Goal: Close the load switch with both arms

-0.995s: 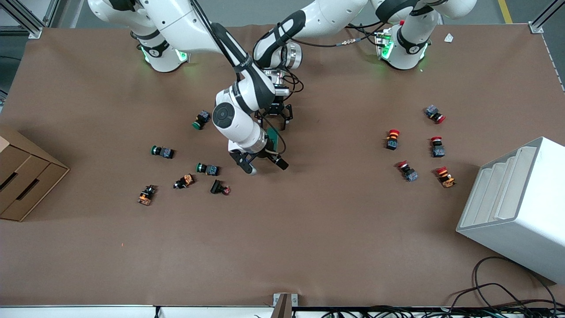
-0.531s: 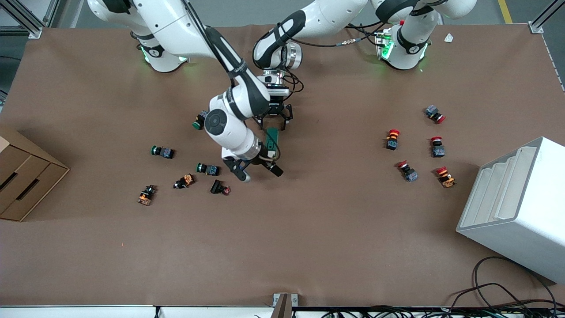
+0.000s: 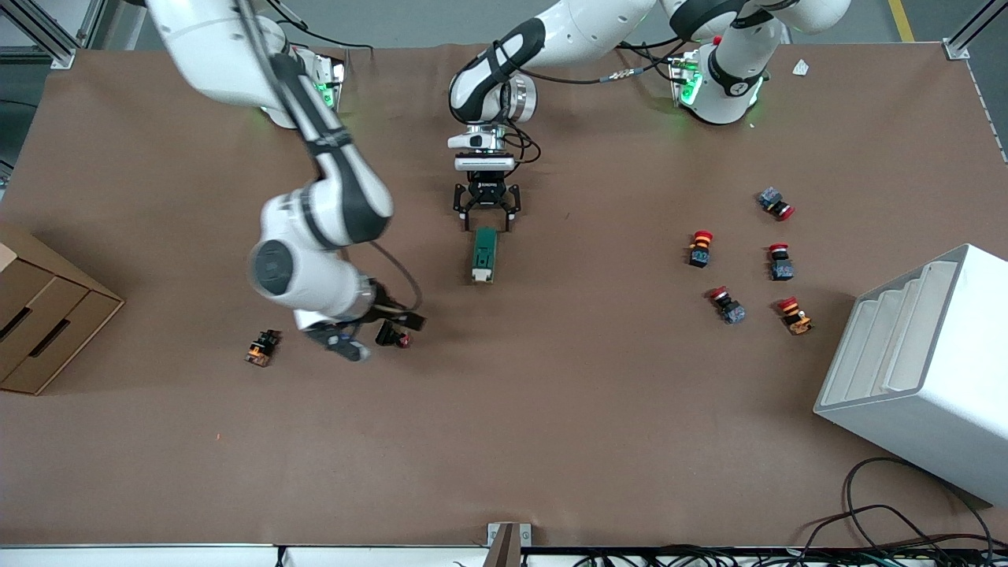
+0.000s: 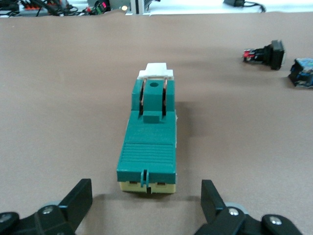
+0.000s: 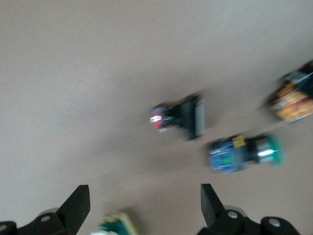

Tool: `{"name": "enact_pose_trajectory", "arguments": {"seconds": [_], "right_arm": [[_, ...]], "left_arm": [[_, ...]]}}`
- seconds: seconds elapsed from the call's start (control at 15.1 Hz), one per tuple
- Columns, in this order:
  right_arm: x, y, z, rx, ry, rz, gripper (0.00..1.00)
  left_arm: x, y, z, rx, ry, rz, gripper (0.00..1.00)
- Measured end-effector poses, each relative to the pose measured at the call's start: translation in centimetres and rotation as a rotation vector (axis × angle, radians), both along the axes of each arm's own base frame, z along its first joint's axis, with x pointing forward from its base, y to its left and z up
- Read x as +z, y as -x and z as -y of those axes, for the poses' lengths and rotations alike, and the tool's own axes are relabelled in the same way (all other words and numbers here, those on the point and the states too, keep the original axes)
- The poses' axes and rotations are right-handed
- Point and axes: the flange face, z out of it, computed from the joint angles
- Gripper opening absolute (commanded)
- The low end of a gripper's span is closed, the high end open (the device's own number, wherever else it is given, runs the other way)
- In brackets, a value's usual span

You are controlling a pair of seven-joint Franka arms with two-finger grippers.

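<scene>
The load switch [image 3: 483,254], a dark-green block with a cream-white end, lies flat on the brown table in the middle. In the left wrist view, the load switch [image 4: 149,142] has its green handle lying down along the block and the white piece at the end away from the gripper. My left gripper [image 3: 486,216] is open at the switch's end farther from the front camera, and its fingers [image 4: 80,198] do not touch the switch. My right gripper [image 3: 378,335] is open and empty over a black push-button with a red tip [image 3: 402,340], toward the right arm's end.
The right wrist view shows the black push-button [image 5: 178,116], a green-capped one [image 5: 244,152] and an orange one [image 5: 293,100]. Several red push-buttons [image 3: 701,246] lie toward the left arm's end beside a white rack [image 3: 921,370]. A cardboard box [image 3: 39,315] stands at the right arm's end.
My right arm has swung away from the load switch toward the right arm's end and now hangs over the push-buttons. The switch is uncovered. The left gripper has stayed put.
</scene>
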Motion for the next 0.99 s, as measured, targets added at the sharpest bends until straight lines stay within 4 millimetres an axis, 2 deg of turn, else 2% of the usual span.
{"name": "enact_pose_trajectory", "arguments": {"seconds": [0.13, 0.27, 0.4, 0.6, 0.8, 0.86, 0.99], "right_arm": [[2.3, -0.9, 5.4, 0.113, 0.022, -0.004, 1.00], [4.8, -1.6, 10.3, 0.214, 0.059, -0.020, 1.00], [8.0, -2.2, 13.8, 0.290, 0.109, -0.047, 1.00], [12.9, -2.9, 17.4, 0.365, 0.133, -0.066, 1.00], [17.1, -3.2, 21.8, 0.412, 0.159, -0.069, 1.00], [18.4, -3.2, 23.1, 0.426, 0.186, -0.073, 1.00], [20.5, -2.9, 24.2, 0.431, 0.212, -0.092, 1.00]], "left_arm": [[1.1, 0.1, 0.6, 0.032, -0.036, -0.051, 0.98], [3.2, -0.1, 1.4, 0.061, -0.057, -0.089, 0.98], [5.6, -0.9, 2.3, 0.085, -0.068, -0.119, 0.98], [9.7, -2.3, 3.5, 0.126, -0.095, -0.199, 0.98], [16.9, -5.3, 4.1, 0.172, -0.102, -0.330, 0.99], [19.8, -7.0, 3.9, 0.183, -0.091, -0.368, 0.99], [25.6, -11.1, 2.6, 0.224, -0.037, -0.436, 1.00]]}}
